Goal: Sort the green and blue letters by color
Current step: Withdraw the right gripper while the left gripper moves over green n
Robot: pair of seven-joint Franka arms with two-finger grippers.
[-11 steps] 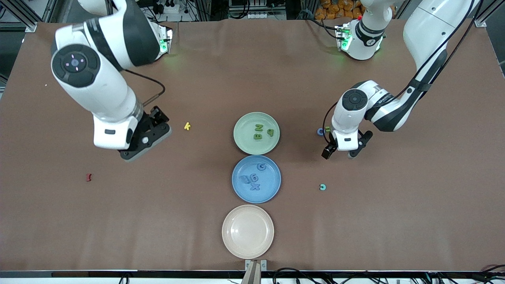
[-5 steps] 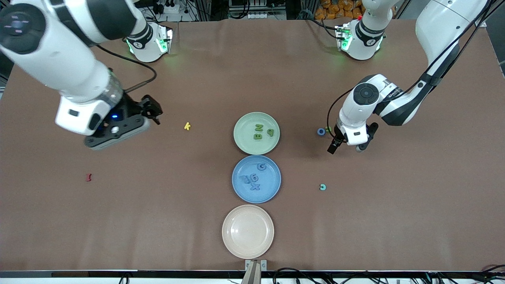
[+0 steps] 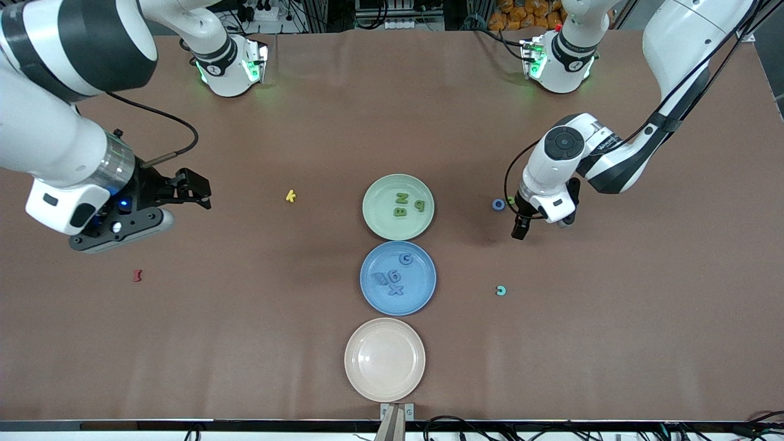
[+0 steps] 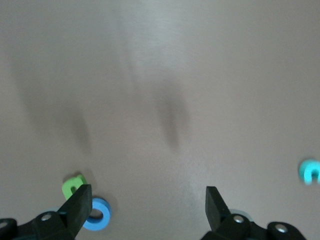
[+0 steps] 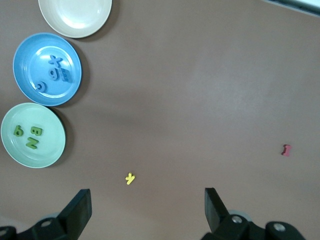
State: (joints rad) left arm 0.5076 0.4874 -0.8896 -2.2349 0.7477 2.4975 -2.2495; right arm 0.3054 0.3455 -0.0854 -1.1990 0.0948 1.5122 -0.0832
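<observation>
Left gripper (image 3: 539, 228) hovered jaws wide, empty, beside small blue foam ring (image 3: 498, 204); straddle it squarely. Right gripper (image 3: 195, 190) open, empty, waited.

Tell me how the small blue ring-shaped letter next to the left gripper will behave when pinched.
The small blue ring-shaped letter looks chunky and lies flat, so it probably won't roll. It seems tiny and light, so a finger of the open left gripper might nudge it. The small green letter sits right beside it and may get bumped.

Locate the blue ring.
The blue ring lies on the table toward the left arm's end, touching a green letter, beside the left gripper.
</observation>
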